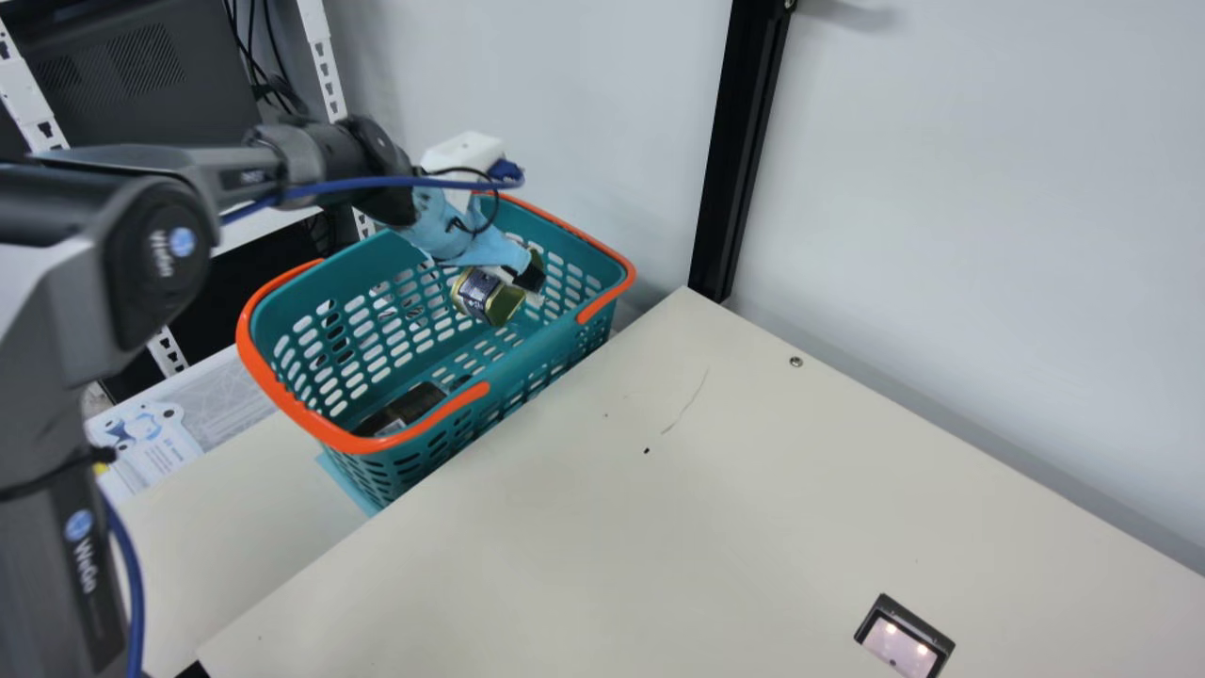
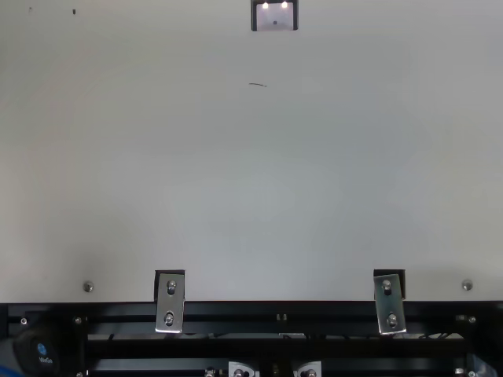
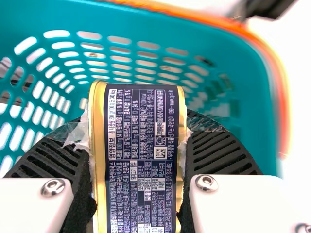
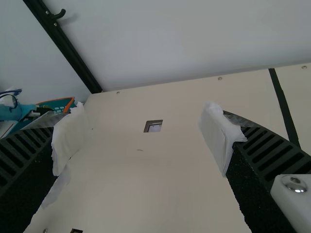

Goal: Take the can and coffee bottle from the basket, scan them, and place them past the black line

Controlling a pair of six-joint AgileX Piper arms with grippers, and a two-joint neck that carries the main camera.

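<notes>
Grey links of the left arm (image 1: 56, 377) loom nearest the camera in the main view, at the left of the basket (image 1: 442, 414) and in front of it. The left gripper (image 1: 518, 275) leans down over the rim and clasps the can (image 1: 488, 297), tilted, inside the basket towards its far right end. Low at the basket's near left end lies a dark item (image 1: 405, 410), too hidden to name. To the basket's right, nearer the camera and well apart from it, the scanner (image 1: 906, 638) sits lit in the table (image 1: 612, 537). A black post (image 1: 739, 151) rises beyond the basket, to its right.

In the top view, the same scanner lies at the top, near the middle. Of the two metal brackets on the table edge, one (image 2: 170, 302) is at the left, the other at the right.

In the left wrist view, the ribbed fingers press on both gold sides of the can, its dark printed label between them. The basket's slotted wall stands behind.

In the right wrist view, the right gripper (image 4: 146, 121) is released, its white-padded fingers (image 4: 68, 136) spread wide. Past them is the basket; the scanner is to its right, and the black line (image 4: 285, 107) well apart from it, farther right.
</notes>
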